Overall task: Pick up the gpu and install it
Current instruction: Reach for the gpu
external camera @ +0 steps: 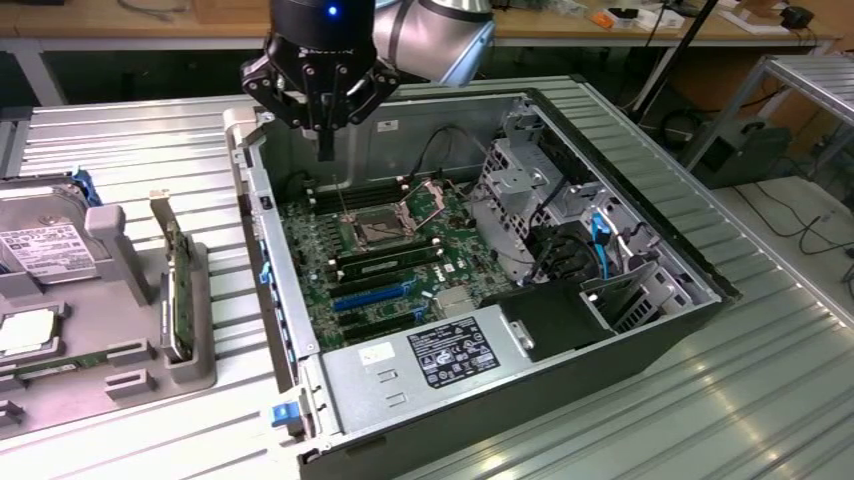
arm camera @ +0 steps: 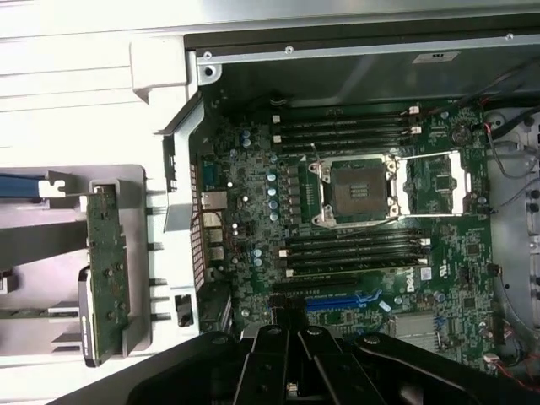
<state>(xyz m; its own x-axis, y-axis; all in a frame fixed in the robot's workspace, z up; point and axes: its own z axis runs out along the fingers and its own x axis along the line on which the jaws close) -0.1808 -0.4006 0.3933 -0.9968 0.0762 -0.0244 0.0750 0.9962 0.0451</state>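
Ribbed metal workbench (external camera: 747, 400), wooden benches and trailing cables behind. On it, an open tower case (external camera: 374, 392) laid on its side, motherboard (external camera: 400, 262) facing up, CPU socket (external camera: 378, 228) bare, blue expansion slots (external camera: 378, 295) vacant.

Just beside the case, toward the exterior view's left: a grey fixture tray (external camera: 134, 380), a hard drive (external camera: 34, 250) at its far side. Standing on its long edge in a slot of that tray, near the case wall: the gpu (external camera: 171, 290), untouched, green board face toward the wrist view, what looks like its metal bracket at one end.

Above the case's far corner, over the motherboard and well apart from the gpu: the gripper (external camera: 324, 150), fingers pressed together, nothing between them.

Probably light and stiff, yet fragile: exposed components on the green face, a cooler likely on the hidden one. Best taken along the free upper edge, pinched across the board's thickness, clear of the cooler and the connector edge. Thin and likely slick there, so worth a square, centred hold.
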